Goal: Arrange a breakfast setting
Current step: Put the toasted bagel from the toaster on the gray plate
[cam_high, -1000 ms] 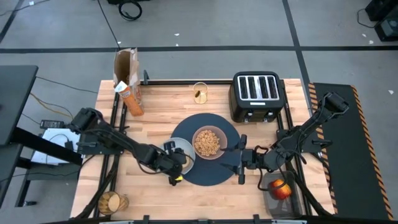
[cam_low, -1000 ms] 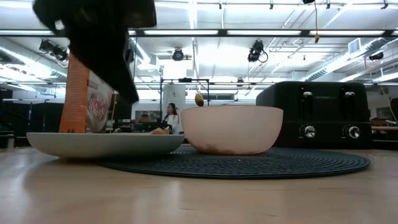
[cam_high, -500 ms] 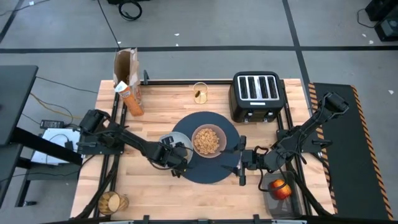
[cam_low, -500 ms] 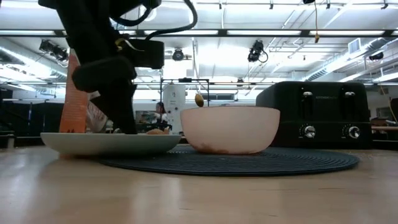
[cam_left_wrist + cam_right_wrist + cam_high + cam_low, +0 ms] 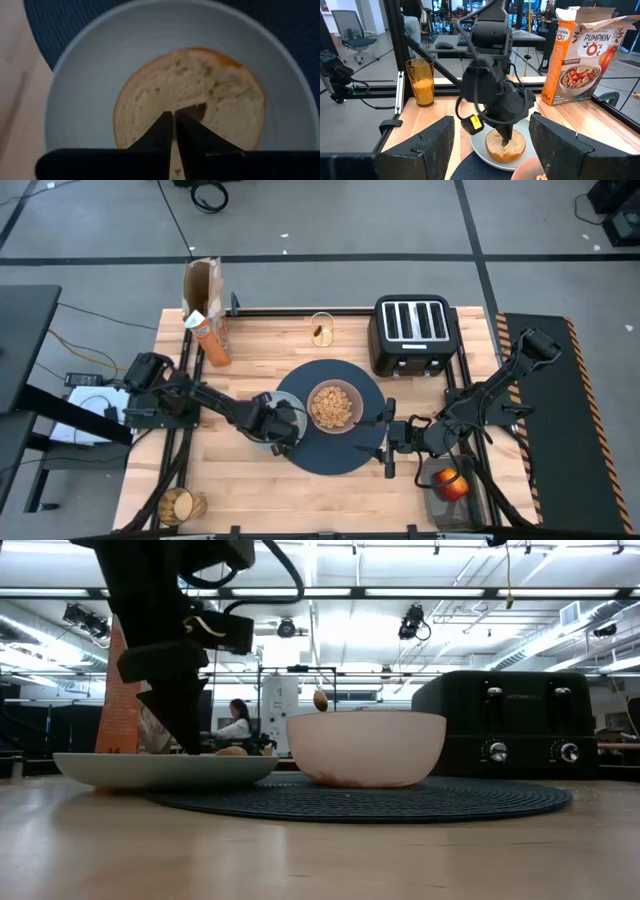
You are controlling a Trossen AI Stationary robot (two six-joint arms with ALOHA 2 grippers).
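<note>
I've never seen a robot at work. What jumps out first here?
The left gripper, jaws pinched together, pokes down onto a bagel half on the pale plate at the round navy placemat's left edge. Beside it sits a pinkish bowl of cereal, with a black toaster behind.

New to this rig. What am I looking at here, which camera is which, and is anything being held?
Two robot arms at a wooden table. One camera looks down from above, one sits at table height, and one rides on each wrist. A round placemat carries a bowl of cereal; a plate overlaps its edge with a bagel on it. The left gripper is shut, fingertips on the bagel's hole. The right gripper waits open over the placemat's edge. A toaster, cereal box and apple sit nearby.
</note>
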